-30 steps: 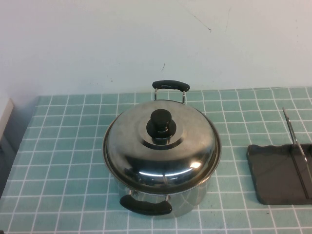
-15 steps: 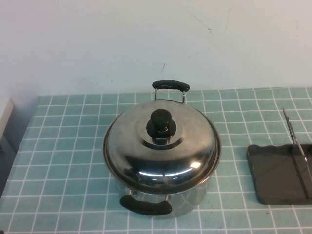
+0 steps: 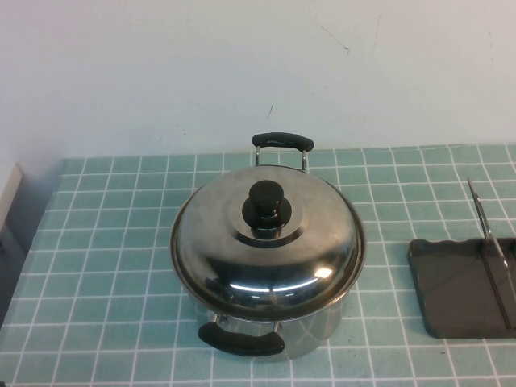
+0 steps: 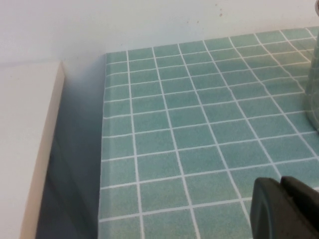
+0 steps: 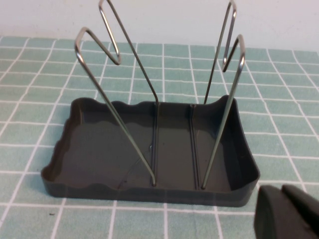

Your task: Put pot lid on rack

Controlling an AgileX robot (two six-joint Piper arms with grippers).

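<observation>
The pot lid (image 3: 266,258), shiny and domed with a black knob (image 3: 268,206), sits closed on the two-handled steel pot (image 3: 310,343) in the middle of the tiled table. The rack (image 3: 459,290), a wire frame (image 3: 488,242) on a dark grey tray, stands at the right edge of the high view. It is empty in the right wrist view (image 5: 99,149). My right gripper (image 5: 282,195) is shut and empty, just in front of the tray's near corner. My left gripper (image 4: 281,188) is shut and empty, low over the tiles left of the pot's wall (image 4: 315,94). Neither gripper shows in the high view.
A white ledge (image 4: 25,149) lies beyond the table's left edge, with a gap between. A white wall (image 3: 242,72) runs behind the table. The pot's black handles point to the back (image 3: 282,142) and the front (image 3: 240,340).
</observation>
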